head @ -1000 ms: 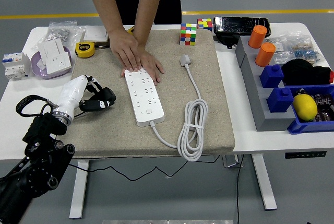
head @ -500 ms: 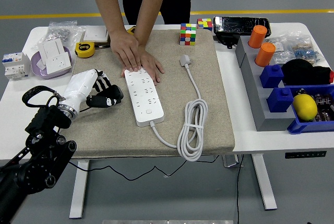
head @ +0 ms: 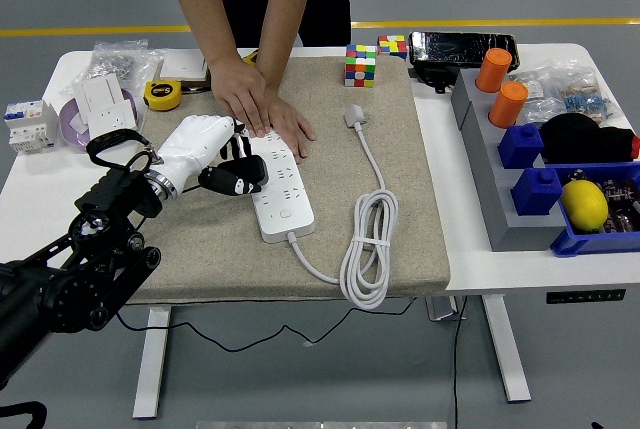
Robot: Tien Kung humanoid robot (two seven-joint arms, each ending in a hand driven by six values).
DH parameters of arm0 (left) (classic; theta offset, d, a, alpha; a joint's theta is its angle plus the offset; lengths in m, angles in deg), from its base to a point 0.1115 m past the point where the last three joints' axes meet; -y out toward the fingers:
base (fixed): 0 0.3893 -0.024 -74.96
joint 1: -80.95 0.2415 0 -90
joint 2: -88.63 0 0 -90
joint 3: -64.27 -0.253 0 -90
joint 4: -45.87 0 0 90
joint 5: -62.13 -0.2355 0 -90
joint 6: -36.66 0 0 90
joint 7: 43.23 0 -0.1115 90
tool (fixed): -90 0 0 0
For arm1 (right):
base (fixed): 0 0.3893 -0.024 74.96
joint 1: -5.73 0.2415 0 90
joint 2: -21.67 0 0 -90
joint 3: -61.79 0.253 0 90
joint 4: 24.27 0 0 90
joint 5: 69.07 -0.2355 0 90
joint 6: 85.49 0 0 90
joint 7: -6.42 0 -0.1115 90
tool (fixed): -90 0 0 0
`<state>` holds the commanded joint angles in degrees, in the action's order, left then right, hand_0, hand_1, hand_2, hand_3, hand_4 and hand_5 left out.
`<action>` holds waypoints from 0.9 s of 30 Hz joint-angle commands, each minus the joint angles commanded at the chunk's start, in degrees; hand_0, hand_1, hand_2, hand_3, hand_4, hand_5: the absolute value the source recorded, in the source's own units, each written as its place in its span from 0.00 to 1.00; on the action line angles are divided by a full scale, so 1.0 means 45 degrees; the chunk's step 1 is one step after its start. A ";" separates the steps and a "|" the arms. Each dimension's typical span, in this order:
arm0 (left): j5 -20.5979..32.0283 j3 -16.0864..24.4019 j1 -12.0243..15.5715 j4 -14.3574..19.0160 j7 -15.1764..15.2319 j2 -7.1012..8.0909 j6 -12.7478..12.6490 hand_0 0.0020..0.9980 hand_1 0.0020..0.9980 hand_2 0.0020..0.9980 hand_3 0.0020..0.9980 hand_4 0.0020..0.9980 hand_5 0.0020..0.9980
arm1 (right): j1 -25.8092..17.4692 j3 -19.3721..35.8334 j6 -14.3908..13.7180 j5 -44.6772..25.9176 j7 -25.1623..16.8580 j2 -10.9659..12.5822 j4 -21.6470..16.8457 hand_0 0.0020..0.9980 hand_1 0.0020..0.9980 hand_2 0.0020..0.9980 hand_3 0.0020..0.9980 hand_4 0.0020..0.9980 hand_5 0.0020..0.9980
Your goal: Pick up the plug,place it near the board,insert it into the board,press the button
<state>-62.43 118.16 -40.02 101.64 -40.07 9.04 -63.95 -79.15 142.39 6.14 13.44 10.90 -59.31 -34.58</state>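
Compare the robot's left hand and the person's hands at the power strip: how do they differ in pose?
The left hand has a white shell with black fingers curled at the power strip's left edge. The person's hands lie flat, one over the other, pressing its far end. The robot's comes from the left, the person's from the far side. Both reach the same strip.

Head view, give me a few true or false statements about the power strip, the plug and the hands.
1. The plug is seated in the power strip. False: it is held in the robot's left hand, at the strip's left edge.
2. A person's hands press on the strip's far end. True.
3. The robot's left hand reaches over the strip's left edge. True.
4. The cable is stretched out straight. False: it is bundled in a coil near the mat's front edge.
5. A lemon sits in a blue bin at right. True.
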 joint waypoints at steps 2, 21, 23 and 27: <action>-0.0037 -0.0134 -0.0113 -0.0158 0.0040 0.0003 0.0000 0.43 0.34 0.32 0.38 0.56 0.00 | 0.0003 -0.0004 0.0005 0.0013 0.0010 0.0005 0.0000 0.84 0.78 0.77 0.80 1.00 0.93; -0.0308 -0.0264 -0.0297 -0.0420 0.0069 0.0073 0.0031 0.43 0.35 0.32 0.38 0.56 0.00 | 0.0041 0.0040 -0.0006 -0.0007 0.0008 0.0026 0.0000 0.84 0.78 0.77 0.80 1.00 0.93; -0.0365 -0.0248 -0.0306 -0.0381 0.0052 0.0083 0.0054 0.43 0.35 0.32 0.38 0.57 0.00 | 0.0039 0.0041 -0.0006 -0.0014 0.0004 0.0021 0.0000 0.83 0.78 0.77 0.80 1.00 0.93; -0.0416 -0.0375 -0.0359 -0.0310 -0.0010 0.0217 0.0189 0.43 0.35 0.32 0.38 0.57 0.00 | 0.0056 0.0042 -0.0016 -0.0051 -0.0013 0.0028 0.0000 0.83 0.78 0.77 0.80 1.00 0.93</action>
<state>-64.30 116.47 -41.64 100.25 -40.12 10.01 -63.10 -78.90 142.58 6.06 13.21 10.84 -59.19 -34.58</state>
